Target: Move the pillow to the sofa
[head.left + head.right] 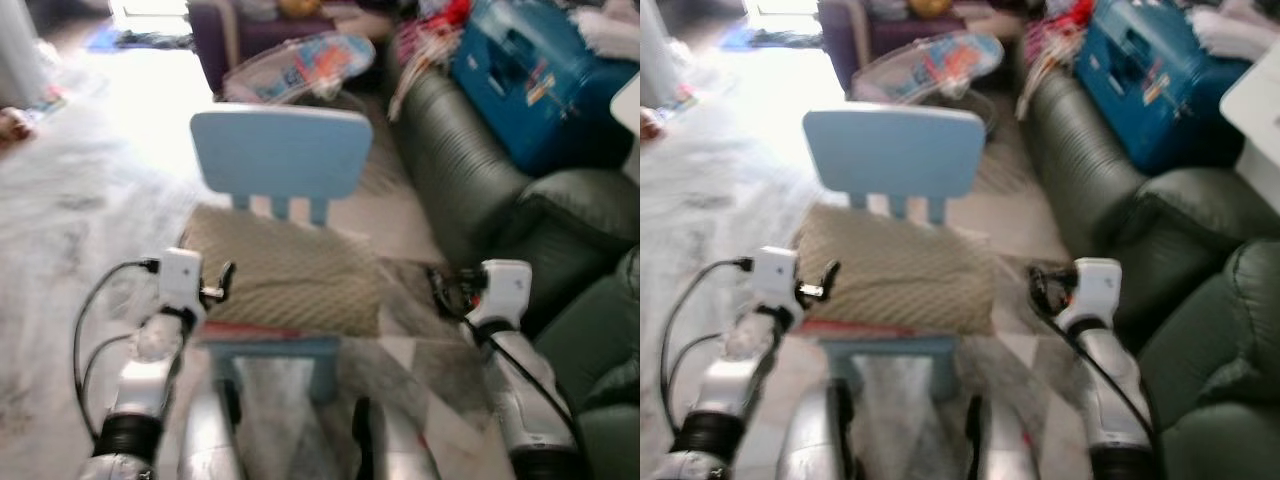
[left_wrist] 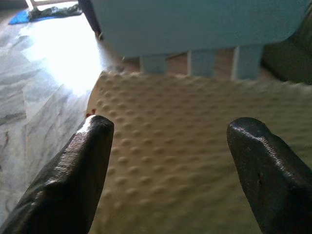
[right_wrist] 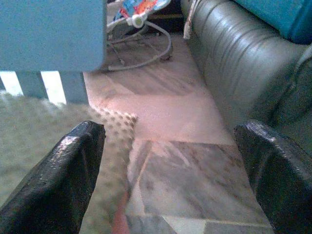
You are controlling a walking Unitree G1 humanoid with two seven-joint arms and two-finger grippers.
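Left gripper point(image 2: 168, 161) fingers spread wide, poised over the near left part of the pillow point(image 1: 285, 275); contact unclear, head views blurred. Right gripper point(image 3: 170, 170) also spread, beside the pillow's right edge, over marble floor point(image 3: 185, 161). Beige dimpled pillow lies flat on the blue chair point(image 1: 282, 155) seat, reaching the backrest. Dark green sofa point(image 1: 470, 170) beyond, to the right.
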